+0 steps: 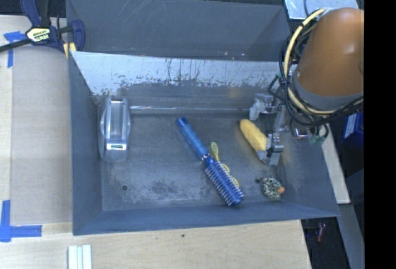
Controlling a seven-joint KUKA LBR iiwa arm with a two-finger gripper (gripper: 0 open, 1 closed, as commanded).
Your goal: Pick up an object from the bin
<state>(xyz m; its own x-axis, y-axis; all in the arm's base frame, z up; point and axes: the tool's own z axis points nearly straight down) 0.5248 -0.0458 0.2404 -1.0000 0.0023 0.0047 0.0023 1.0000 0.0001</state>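
Arm (328,57) is being reached in over the right edge of the grey metal bin (185,29), wrist angled down. Gripper (272,149) is being held just beside the yellow corn-shaped toy (251,133) lying near the right wall; claw state cannot be told.

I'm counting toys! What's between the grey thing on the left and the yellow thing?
In the camera view, a blue hairbrush lies slantwise between the grey thing and the yellow thing.
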